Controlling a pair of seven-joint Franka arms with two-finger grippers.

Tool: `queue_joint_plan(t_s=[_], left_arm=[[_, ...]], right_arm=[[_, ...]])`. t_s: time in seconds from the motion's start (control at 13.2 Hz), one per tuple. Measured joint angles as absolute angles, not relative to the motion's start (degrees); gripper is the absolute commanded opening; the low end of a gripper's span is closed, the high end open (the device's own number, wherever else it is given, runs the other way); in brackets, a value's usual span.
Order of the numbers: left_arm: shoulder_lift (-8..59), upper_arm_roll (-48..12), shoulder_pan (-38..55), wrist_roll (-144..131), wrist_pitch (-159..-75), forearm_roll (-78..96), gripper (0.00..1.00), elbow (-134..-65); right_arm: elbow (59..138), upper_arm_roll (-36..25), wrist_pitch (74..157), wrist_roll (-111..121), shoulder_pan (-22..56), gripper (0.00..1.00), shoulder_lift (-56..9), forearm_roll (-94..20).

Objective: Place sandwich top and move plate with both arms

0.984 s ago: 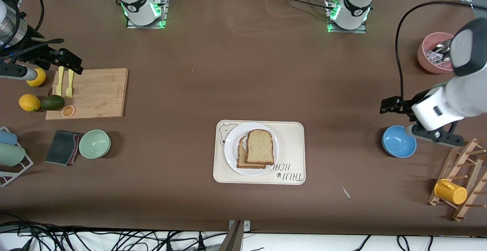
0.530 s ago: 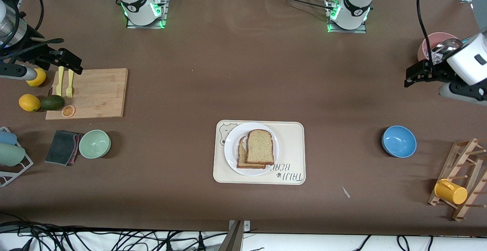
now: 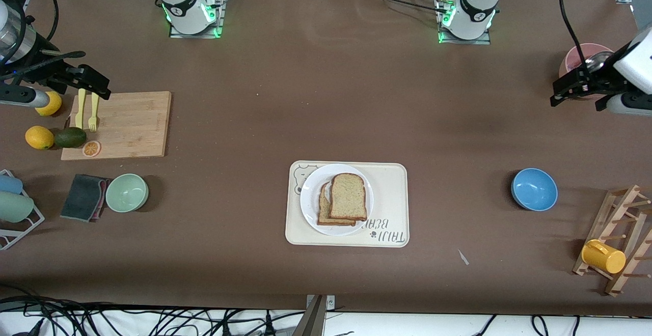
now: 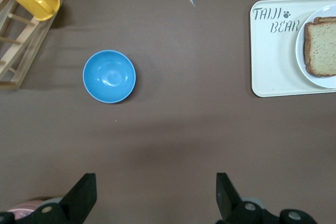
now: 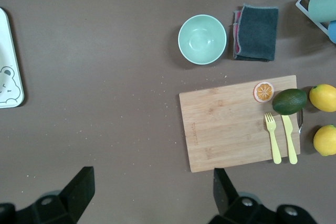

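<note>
The sandwich top (image 3: 348, 196), a speckled brown-crusted bread slice, lies on a second slice (image 3: 328, 216) with a bit of white showing at its edge. Both sit on the white plate (image 3: 309, 201), which rests on the cream bear tray (image 3: 392, 193). The left wrist view shows the bread (image 4: 321, 46), plate (image 4: 300, 45) and tray (image 4: 273, 61) at its edge. My left gripper (image 3: 565, 89) (image 4: 155, 198) is open and empty, up in the air beside the pink cup (image 3: 578, 58). My right gripper (image 3: 94, 84) (image 5: 151, 187) is open and empty over the cutting board's corner, waiting.
A blue bowl (image 3: 534, 189) and a wooden rack (image 3: 619, 239) with a yellow cup (image 3: 603, 256) stand at the left arm's end. At the right arm's end are a cutting board (image 3: 127, 124) with fork and knife, lemons, an avocado (image 3: 70, 137), a green bowl (image 3: 127, 192) and a cloth (image 3: 84, 197).
My left gripper rose from over the blue bowl and moved toward the pink cup at the left arm's end. The right arm, bread and plate have not moved.
</note>
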State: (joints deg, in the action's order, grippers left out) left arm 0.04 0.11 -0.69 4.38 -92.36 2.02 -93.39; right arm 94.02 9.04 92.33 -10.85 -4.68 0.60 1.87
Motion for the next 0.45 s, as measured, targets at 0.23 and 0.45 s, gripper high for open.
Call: queue_joint_plan(t_s=[0.23, 0.45], left_arm=[[-0.55, -0.03, 0.23, 4.35, -93.00, 2.21, 1.00, -95.46], [-0.59, -0.14, 0.52, 4.35, -93.08, 2.22, 1.00, -95.50]], right_arm=[[94.02, 9.04, 92.33, -10.79, -4.68, 1.00, 0.60, 1.87], [94.02, 9.03, 92.33, -10.78, -4.68, 1.00, 0.61, 1.87]])
